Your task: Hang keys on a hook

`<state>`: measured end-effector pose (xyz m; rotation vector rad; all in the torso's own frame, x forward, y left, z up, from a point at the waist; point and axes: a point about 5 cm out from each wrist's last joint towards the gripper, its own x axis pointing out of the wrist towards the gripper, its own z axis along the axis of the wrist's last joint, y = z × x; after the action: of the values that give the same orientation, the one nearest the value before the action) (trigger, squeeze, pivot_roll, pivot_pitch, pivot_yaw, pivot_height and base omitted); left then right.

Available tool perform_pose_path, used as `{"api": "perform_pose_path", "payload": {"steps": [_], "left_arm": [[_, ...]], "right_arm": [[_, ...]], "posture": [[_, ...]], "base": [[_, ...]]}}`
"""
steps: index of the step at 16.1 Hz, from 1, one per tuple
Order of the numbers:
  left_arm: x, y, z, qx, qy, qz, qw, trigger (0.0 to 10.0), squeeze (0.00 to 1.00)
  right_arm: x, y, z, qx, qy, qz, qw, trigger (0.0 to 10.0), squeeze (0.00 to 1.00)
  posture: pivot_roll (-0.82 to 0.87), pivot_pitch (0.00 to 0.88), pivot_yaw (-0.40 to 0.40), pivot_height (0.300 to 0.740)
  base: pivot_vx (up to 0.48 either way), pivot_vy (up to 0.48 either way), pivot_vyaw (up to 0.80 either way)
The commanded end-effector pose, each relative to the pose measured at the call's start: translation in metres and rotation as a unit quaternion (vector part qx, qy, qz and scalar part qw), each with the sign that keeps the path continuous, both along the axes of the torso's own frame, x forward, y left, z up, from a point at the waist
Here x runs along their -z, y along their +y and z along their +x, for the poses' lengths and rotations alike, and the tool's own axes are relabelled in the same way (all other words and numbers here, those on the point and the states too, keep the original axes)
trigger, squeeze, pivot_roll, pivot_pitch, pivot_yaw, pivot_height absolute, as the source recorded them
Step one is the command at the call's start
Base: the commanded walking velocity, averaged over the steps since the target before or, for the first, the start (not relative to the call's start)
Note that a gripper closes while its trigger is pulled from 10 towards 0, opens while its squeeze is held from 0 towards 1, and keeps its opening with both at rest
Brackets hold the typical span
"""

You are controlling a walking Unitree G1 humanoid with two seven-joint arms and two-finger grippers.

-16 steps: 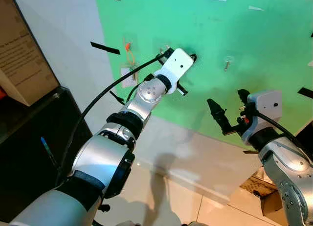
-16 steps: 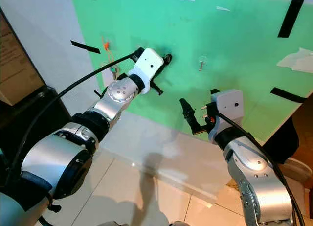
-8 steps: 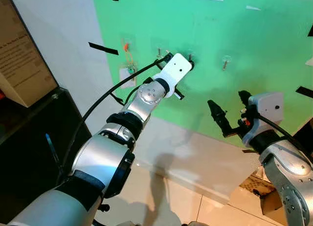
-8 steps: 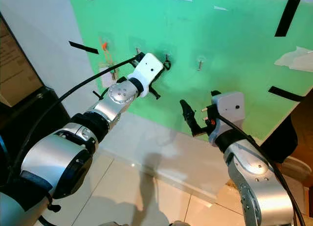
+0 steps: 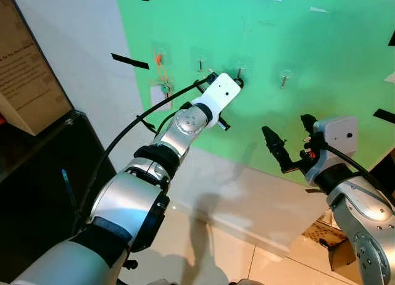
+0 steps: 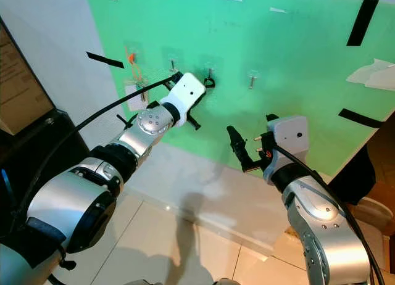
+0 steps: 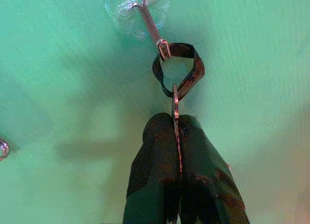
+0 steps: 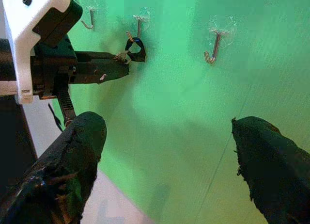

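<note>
Left wrist view shows the left gripper [image 7: 177, 136] with its jaws pinched tight on the flat metal key [image 7: 175, 110]. Just past the jaw tips, the key's black loop [image 7: 177, 69] sits over the tip of the hook [image 7: 151, 27] on the green wall [image 5: 296, 44]. The key makes one straight line with the jaws, but the hook slants off to the left. The left arm is right at the hook. The right gripper [image 8: 169, 170] waits well apart, its jaws wide and holding nothing.
</note>
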<state>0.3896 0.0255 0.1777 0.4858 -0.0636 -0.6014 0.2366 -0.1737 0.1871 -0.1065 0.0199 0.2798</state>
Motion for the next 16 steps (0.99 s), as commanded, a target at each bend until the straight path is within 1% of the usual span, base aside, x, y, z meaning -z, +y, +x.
{"api": "perform_pose_path", "payload": {"steps": [1, 6, 8, 9, 10, 11, 13, 15, 16], "left_arm": [[0.006, 0.002, -0.001, 0.001, 0.011, 0.013, 1.0, 10.0, 0.0], [0.009, 0.005, -0.001, 0.0, 0.014, 0.017, 1.0, 10.0, 0.0], [0.007, 0.004, -0.001, 0.002, 0.013, 0.009, 1.0, 10.0, 0.0], [0.006, 0.004, -0.001, 0.006, 0.019, -0.002, 1.0, 10.0, 0.55], [0.005, 0.004, -0.001, 0.006, 0.019, -0.004, 1.0, 10.0, 0.55], [0.004, 0.004, 0.0, 0.011, 0.026, -0.012, 1.0, 10.0, 1.0], [0.006, 0.006, -0.001, 0.017, 0.036, -0.02, 0.999, 10.0, 1.0], [0.008, 0.01, -0.001, 0.015, 0.045, -0.04, 0.998, 10.0, 1.0], [0.011, 0.013, -0.002, 0.013, 0.052, -0.056, 0.997, 10.0, 1.0]], "right_arm": [[-0.003, 0.0, 0.001, -0.001, 0.0, 0.002, 1.0, 10.0, 0.0], [-0.001, 0.003, 0.001, -0.012, 0.003, 0.001, 1.0, 10.0, 0.0], [-0.001, 0.003, 0.001, -0.013, 0.003, 0.001, 1.0, 10.0, 0.0], [-0.001, 0.003, 0.001, -0.017, 0.004, 0.002, 1.0, 10.0, 0.0], [-0.001, 0.004, 0.001, -0.019, 0.005, 0.003, 1.0, 10.0, 0.0], [-0.001, 0.004, 0.0, -0.024, 0.006, 0.002, 1.0, 10.0, 0.0], [-0.001, 0.004, 0.001, -0.024, 0.006, 0.002, 1.0, 10.0, 0.0], [0.002, -0.003, 0.005, 0.009, 0.008, -0.008, 1.0, 10.0, 0.0], [0.003, -0.004, 0.005, 0.007, 0.019, 0.024, 1.0, 10.0, 0.0]], "posture": [[-0.26, 0.0, 0.061, 0.74], [-0.25, 0.0, 0.059, 0.74], [-0.25, 0.0, 0.059, 0.74], [-0.25, 0.0, 0.06, 0.74], [-0.25, 0.0, 0.06, 0.74], [-0.25, 0.0, 0.06, 0.74], [-0.24, 0.0, 0.058, 0.74], [-0.23, 0.0, 0.05, 0.74], [-0.22, 0.0, 0.053, 0.74]], "base": [[0.0, 0.0, 0.0], [0.0, 0.0, 0.0], [0.0, 0.0, 0.0], [0.0, 0.0, 0.0], [0.0, 0.0, 0.0], [0.0, 0.0, 0.0], [0.0, 0.0, 0.0], [0.0, 0.0, 0.0], [0.0, 0.0, 0.0]]}}
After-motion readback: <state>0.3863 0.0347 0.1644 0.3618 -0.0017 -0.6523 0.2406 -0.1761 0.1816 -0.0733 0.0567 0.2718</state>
